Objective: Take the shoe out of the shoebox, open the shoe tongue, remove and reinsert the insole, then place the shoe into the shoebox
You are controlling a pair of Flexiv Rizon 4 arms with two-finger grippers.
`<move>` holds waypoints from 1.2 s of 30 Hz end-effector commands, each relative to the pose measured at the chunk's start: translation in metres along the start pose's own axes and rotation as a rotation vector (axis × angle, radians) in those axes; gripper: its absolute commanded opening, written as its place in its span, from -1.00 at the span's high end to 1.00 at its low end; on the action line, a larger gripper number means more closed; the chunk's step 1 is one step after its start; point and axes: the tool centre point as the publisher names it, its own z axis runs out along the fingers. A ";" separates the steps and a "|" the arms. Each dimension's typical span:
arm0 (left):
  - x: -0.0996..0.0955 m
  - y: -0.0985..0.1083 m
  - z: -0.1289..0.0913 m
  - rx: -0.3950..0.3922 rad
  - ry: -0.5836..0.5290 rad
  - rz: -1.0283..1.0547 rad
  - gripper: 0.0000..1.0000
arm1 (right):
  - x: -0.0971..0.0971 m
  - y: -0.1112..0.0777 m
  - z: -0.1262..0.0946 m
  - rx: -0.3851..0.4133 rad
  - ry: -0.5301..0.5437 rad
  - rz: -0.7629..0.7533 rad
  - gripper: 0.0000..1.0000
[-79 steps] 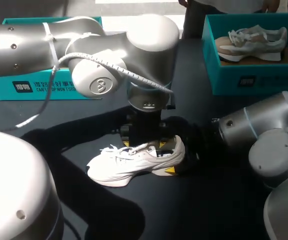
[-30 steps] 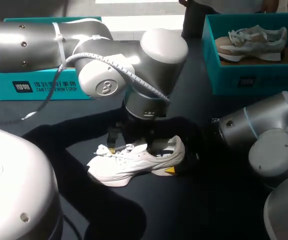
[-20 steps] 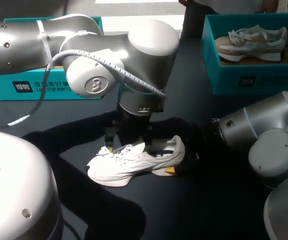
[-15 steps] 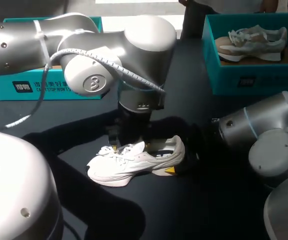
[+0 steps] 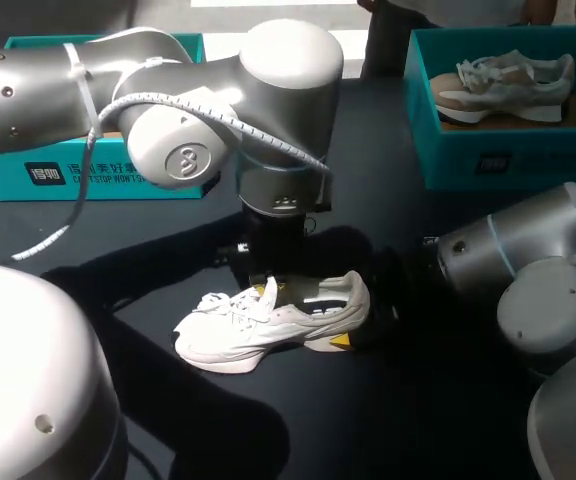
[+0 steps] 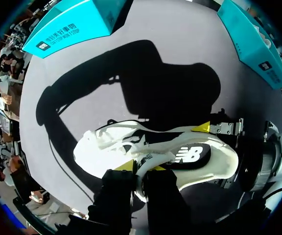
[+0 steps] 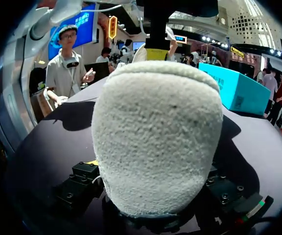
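A white shoe (image 5: 258, 325) lies on its sole on the black table, toe toward my left side. My left gripper (image 6: 140, 167) comes straight down onto it and is shut on the shoe tongue (image 6: 144, 157), with a yellow tip on each side. In the head view the left gripper (image 5: 268, 290) sits just above the laces. My right gripper (image 5: 354, 316) reaches in low from the right and holds the shoe's heel (image 7: 155, 132) between its fingers; one yellow tip (image 5: 340, 341) presses the heel's near side. The insole shows inside the shoe.
A teal shoebox (image 5: 488, 150) stands at the back right with a beige shoe (image 5: 508, 85) in it. Another teal box (image 5: 78, 175) stands at the back left. My left arm's shadow lies across the table beside the white shoe.
The left gripper has gone from open to pinched on the tongue and shifted slightly right over the shoe. The right arm and the shoe have stayed put.
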 end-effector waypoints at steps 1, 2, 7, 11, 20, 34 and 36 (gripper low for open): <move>-0.018 0.012 -0.009 0.021 0.044 -0.023 1.00 | 0.002 -0.002 0.004 0.003 -0.003 0.001 1.00; -0.021 0.014 -0.011 0.027 0.055 -0.034 1.00 | 0.002 -0.002 0.004 0.003 -0.003 0.001 1.00; -0.038 0.023 -0.013 0.048 0.094 -0.106 1.00 | 0.002 -0.002 0.004 0.003 -0.003 0.001 1.00; -0.049 0.026 -0.013 0.070 0.108 -0.164 1.00 | 0.002 -0.002 0.004 0.003 -0.003 0.001 1.00; -0.070 0.027 -0.007 0.069 0.139 -0.264 1.00 | 0.002 -0.002 0.004 0.003 -0.003 0.001 1.00; -0.091 0.017 0.039 -0.007 0.092 -0.301 1.00 | 0.002 -0.002 0.004 0.003 -0.003 0.001 1.00; -0.092 0.016 0.045 0.003 0.074 -0.282 0.83 | 0.002 -0.002 0.004 0.003 -0.003 0.001 1.00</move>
